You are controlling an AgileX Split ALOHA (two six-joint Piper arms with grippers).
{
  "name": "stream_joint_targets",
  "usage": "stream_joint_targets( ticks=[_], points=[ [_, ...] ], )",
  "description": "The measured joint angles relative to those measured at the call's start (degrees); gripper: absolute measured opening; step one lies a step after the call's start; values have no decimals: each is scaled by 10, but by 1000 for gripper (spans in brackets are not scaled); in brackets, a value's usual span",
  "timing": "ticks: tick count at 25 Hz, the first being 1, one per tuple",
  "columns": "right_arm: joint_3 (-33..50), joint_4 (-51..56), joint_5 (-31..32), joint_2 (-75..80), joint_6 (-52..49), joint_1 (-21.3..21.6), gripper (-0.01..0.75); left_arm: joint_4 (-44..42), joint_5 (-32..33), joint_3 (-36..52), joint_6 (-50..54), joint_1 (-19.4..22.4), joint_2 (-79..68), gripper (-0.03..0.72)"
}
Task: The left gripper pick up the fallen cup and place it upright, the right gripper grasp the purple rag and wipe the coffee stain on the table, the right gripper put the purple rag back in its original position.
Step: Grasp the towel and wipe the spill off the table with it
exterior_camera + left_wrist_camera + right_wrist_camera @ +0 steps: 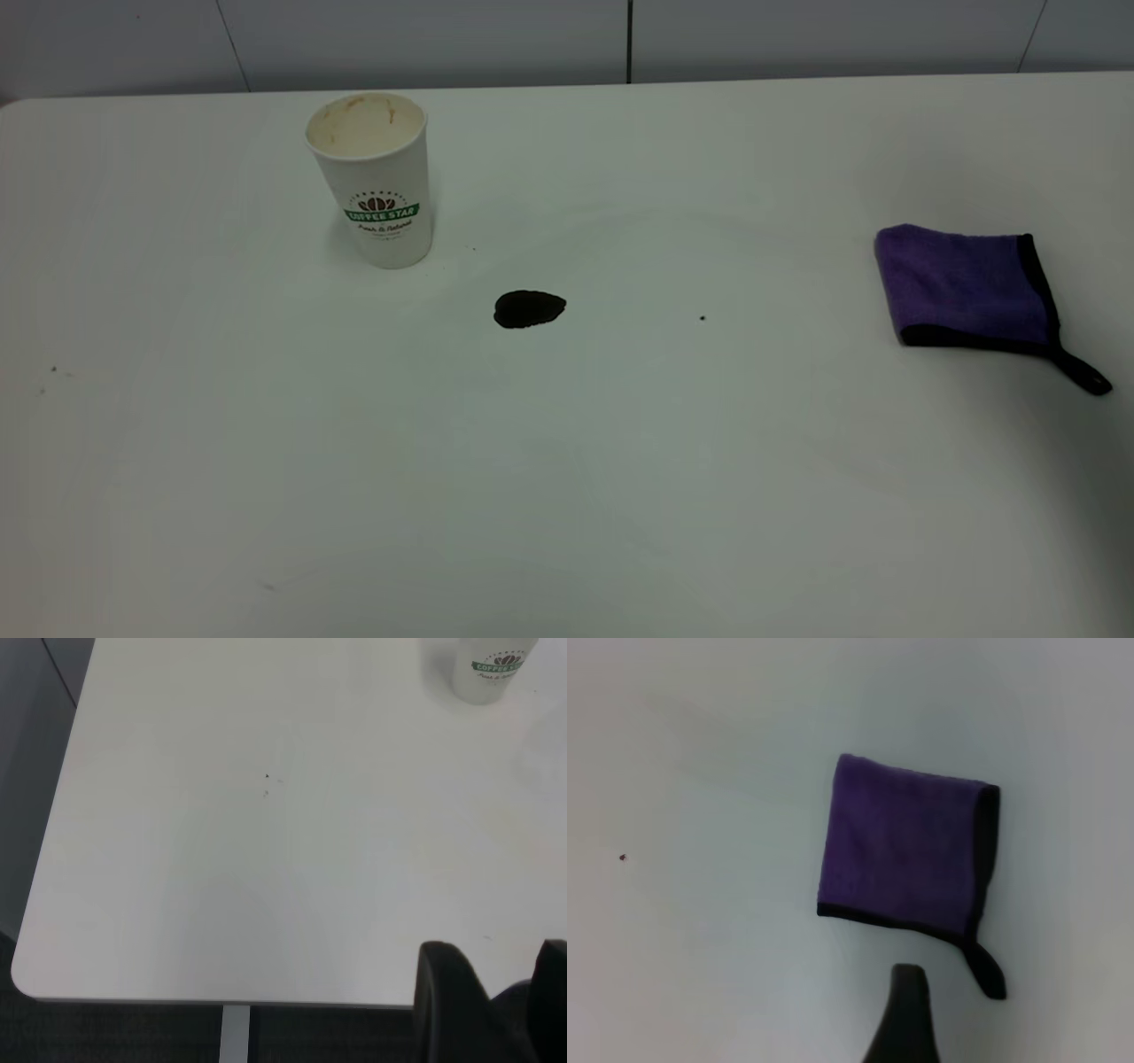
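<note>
Cup upright, stain unwiped, rag untouched.
The cup, labelled "COFFEE STAR", stood on the tabletop near the coffee stain; the purple rag lay well apart. The left gripper was partly closed, the right one open.

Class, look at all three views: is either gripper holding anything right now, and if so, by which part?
Nothing is held. The cup stands free, the purple rag lies untouched on the table, and no finger touches either.

cup top cut off, right pincer only one finger showing
</note>
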State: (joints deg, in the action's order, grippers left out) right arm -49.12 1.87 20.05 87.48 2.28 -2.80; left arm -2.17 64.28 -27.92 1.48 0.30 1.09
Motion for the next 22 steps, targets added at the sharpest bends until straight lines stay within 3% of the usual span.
stream_joint_targets(
  ticks=[10,22],
  points=[
    [-194,-11,-24,337,0,-12,715,0,-1,0,0,0,0,254],
    [-339,-19,26,508,-4,-12,674,0,-1,0,0,0,0,254]
  ],
)
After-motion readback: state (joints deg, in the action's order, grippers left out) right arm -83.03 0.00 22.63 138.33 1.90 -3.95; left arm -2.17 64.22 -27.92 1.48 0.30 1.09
